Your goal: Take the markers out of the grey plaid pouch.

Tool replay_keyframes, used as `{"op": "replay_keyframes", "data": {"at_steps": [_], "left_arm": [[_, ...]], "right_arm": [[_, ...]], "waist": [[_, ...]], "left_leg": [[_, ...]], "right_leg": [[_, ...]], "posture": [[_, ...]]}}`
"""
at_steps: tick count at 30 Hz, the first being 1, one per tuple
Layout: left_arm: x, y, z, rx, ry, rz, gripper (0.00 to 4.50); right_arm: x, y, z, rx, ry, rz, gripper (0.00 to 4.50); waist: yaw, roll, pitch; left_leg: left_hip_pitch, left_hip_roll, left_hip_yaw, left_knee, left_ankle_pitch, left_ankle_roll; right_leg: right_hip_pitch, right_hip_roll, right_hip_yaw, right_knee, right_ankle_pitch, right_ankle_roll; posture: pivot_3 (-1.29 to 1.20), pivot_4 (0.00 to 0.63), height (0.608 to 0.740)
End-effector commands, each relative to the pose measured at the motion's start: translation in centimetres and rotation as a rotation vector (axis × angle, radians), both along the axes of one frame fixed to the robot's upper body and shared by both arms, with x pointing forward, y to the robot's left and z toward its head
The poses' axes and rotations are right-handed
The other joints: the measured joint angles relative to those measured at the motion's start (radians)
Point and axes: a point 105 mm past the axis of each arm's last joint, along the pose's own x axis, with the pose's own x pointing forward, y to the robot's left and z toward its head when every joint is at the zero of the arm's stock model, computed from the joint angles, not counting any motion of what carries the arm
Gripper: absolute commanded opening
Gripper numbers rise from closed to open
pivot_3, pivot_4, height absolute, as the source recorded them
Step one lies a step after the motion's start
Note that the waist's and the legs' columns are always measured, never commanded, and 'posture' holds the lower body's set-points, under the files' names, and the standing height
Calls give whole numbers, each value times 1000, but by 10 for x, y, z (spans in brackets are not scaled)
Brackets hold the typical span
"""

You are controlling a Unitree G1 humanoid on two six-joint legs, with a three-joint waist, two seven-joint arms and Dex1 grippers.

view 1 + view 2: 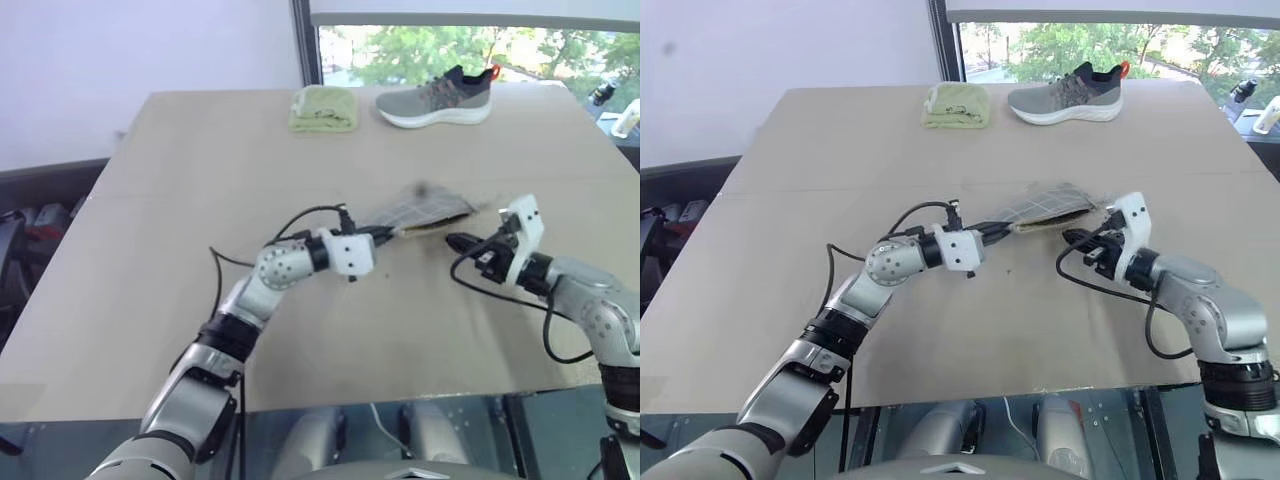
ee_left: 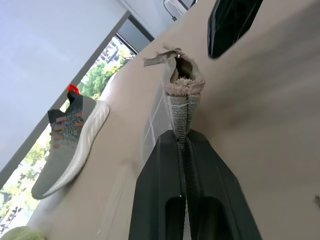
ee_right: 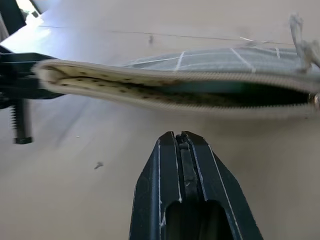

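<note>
Left gripper [image 2: 186, 145] is clamped on one end of the pouch [image 1: 1045, 205], holding it up off the table [image 1: 940, 330]. Right gripper [image 3: 183, 142], fingers together and empty, sits just beside the pouch's open mouth. Risk: poking in closed could shove the pouch loose. Right wrist view shows the yellowish lining and something dark green inside; the head views don't.
</note>
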Motion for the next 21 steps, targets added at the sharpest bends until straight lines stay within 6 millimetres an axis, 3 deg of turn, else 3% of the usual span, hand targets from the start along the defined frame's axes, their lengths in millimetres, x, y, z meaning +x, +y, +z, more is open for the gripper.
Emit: {"op": "replay_keyframes", "data": {"at_steps": [1, 9, 21], "left_arm": [[-5, -3, 16, -40, -38, -20, 0], [-5, -1, 13, -33, -33, -14, 0], [-2, -1, 11, -33, -28, -5, 0]], "right_arm": [[8, 2, 20, 6, -89, -1, 21], [-2, 8, 36, 77, -103, 67, 21], [-5, 16, 29, 78, -68, 97, 21]], "waist": [[0, 0, 0], [0, 0, 0], [0, 0, 0]], "left_leg": [[0, 0, 0, 0, 0, 0], [0, 0, 0, 0, 0, 0], [0, 0, 0, 0, 0, 0]], "right_leg": [[0, 0, 0, 0, 0, 0], [0, 0, 0, 0, 0, 0], [0, 0, 0, 0, 0, 0]], "posture": [[0, 150, 740], [0, 150, 740], [0, 150, 740]]}}
